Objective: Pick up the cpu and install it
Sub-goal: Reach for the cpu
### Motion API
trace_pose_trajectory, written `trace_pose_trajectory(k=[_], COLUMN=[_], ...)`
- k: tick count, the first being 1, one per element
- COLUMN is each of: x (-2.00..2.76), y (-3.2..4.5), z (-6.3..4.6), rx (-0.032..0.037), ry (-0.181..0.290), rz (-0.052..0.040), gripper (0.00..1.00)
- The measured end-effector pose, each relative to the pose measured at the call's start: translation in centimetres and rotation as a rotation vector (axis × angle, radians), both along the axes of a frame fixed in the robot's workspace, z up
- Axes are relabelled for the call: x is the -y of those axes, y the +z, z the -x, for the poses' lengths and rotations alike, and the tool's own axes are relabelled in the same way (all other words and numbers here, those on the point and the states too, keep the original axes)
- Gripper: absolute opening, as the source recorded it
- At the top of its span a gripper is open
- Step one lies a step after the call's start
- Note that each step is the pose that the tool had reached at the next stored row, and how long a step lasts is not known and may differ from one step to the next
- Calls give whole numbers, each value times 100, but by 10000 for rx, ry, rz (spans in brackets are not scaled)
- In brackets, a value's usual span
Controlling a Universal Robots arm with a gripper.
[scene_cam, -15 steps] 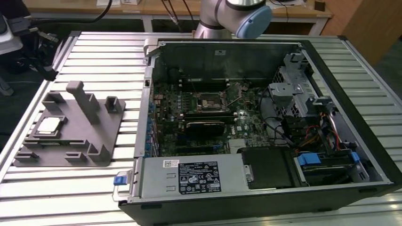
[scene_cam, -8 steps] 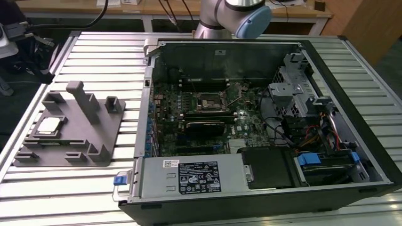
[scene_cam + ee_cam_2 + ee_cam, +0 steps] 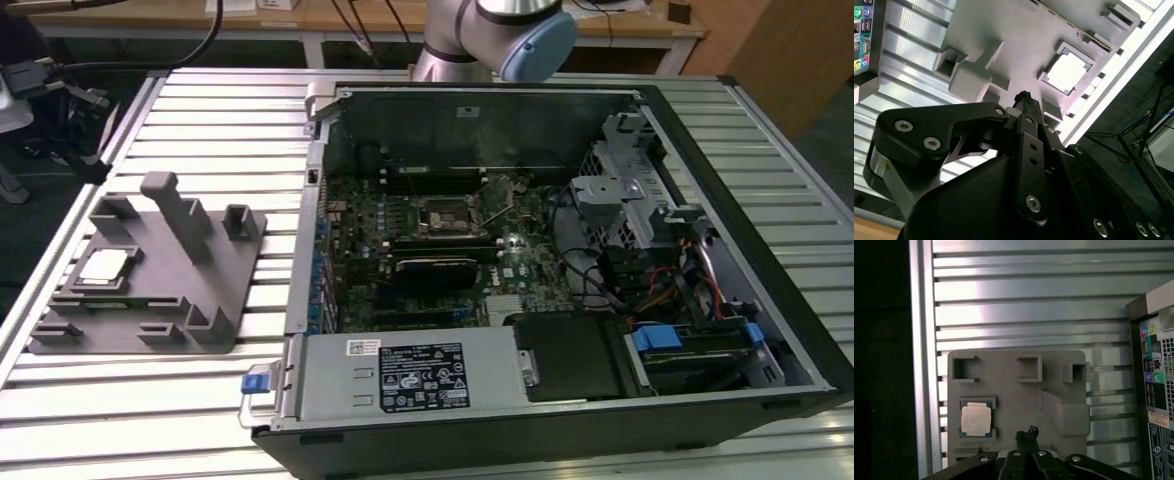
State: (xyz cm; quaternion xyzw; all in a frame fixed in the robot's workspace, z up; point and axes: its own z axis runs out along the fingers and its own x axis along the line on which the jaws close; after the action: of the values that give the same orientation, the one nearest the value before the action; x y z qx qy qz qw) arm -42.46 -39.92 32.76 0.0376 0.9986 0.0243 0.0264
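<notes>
One cpu (image 3: 104, 266) lies flat, silvery side up, in a recess of the grey tray (image 3: 114, 338), which rests on the slatted counter (image 3: 214, 120) at the exterior view's left, just beside the open computer case (image 3: 454, 125). You have the claw (image 3: 1027, 432) (image 3: 1024, 96) hanging above the tray in both wrist views, its tips drawn together with nothing between them (the chip is near but untouched). You can see the dark metal-framed socket (image 3: 441, 215) inside the case, well apart from the cpu.
</notes>
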Motion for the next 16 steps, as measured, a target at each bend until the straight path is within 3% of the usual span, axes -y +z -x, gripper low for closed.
trace_pose_trajectory(k=[16], x=[10], y=[-195], z=[164], rx=[-3], ry=[-1], rz=[1], gripper=[11])
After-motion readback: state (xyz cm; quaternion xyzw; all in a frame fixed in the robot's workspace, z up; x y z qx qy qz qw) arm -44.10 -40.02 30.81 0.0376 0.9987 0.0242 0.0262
